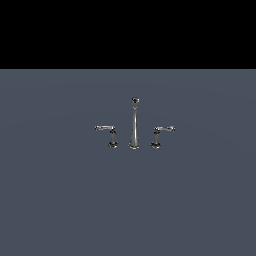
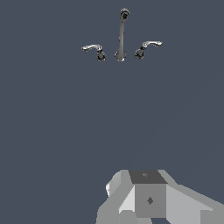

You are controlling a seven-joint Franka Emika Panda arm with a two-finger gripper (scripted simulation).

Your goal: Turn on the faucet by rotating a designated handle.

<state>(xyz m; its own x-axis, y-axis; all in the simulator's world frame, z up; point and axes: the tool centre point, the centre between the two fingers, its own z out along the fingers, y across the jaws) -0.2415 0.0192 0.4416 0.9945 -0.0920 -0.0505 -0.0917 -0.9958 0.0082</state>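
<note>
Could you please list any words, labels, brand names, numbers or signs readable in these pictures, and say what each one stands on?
None: no readable text appears in either view.
The faucet, its spout and both lever handles, the left one included, are plain chrome with no markings.
The grey surface is unmarked.
The gripper body in the wrist view shows only a small dark diamond shape, not a letter or number.

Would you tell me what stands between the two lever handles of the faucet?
The tall spout stands between the handle and its mirror-twin lever, apart from both; the exterior view shows it plainly.
</note>
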